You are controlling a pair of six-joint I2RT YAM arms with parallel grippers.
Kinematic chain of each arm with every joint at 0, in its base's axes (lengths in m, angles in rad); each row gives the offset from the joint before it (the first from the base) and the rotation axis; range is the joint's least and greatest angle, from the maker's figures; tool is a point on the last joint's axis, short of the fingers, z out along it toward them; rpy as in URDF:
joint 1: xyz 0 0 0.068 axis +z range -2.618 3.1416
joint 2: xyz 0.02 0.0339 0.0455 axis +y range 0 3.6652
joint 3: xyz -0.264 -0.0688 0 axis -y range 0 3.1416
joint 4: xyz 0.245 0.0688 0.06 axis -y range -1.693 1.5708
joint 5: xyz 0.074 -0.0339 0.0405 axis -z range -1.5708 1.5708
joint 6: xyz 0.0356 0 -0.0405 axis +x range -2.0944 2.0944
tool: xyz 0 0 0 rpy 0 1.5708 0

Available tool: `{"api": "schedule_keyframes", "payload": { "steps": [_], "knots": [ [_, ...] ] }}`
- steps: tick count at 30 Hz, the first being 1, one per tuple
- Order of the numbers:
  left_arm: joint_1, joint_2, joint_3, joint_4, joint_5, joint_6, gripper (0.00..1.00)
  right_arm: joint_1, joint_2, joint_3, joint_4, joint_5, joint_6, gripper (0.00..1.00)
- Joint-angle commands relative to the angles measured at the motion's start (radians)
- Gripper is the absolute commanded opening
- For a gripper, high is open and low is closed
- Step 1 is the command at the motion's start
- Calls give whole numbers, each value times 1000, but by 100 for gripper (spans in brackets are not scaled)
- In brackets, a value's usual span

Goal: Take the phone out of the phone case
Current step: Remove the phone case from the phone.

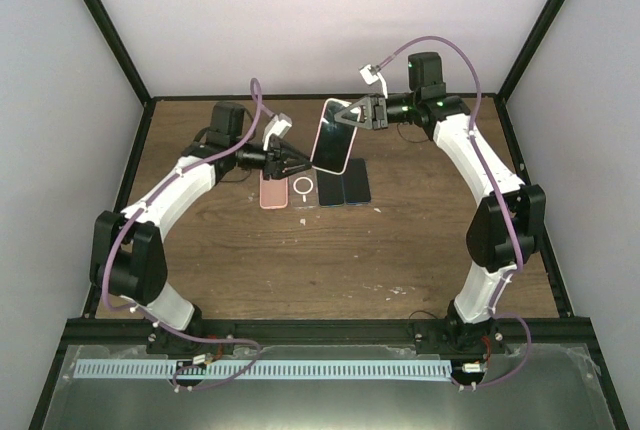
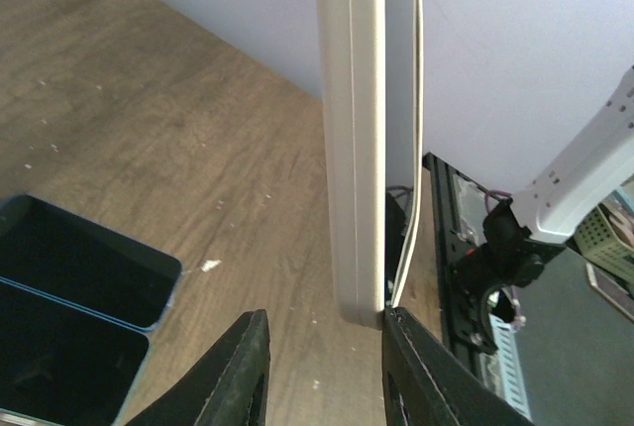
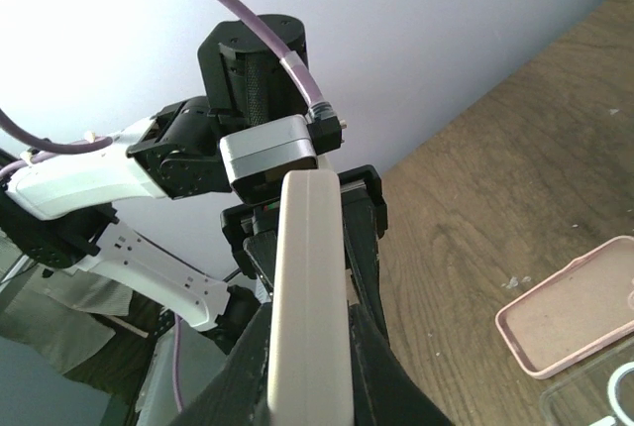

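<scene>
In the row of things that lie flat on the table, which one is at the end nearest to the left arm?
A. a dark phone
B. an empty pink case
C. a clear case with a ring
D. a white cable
B: in the top view the empty pink case ends the row on that side, followed by the clear case and the dark phones.
</scene>
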Motion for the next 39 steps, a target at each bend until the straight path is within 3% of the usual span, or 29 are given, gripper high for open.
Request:
{"api": "schedule_keyframes", "payload": {
  "steps": [1,12,17,23,30,39],
  "knots": [
    [39,65,-55,122,-203,-26,34,34,-36,118,-55,-451,102,1],
    [69,24,-78,118,-209,-13,41,35,-41,133,-56,-444,99,1],
    [75,-115,-120,142,26,-73,54,6,-38,130,-11,-366,107,1],
    [34,-269,-155,165,104,-210,60,3,-33,124,25,-316,108,1],
    [-16,-265,-169,291,44,-385,57,28,-48,102,22,-322,84,1],
    [-52,-225,-170,292,29,-388,54,34,-58,98,28,-338,84,1]
  ]
}}
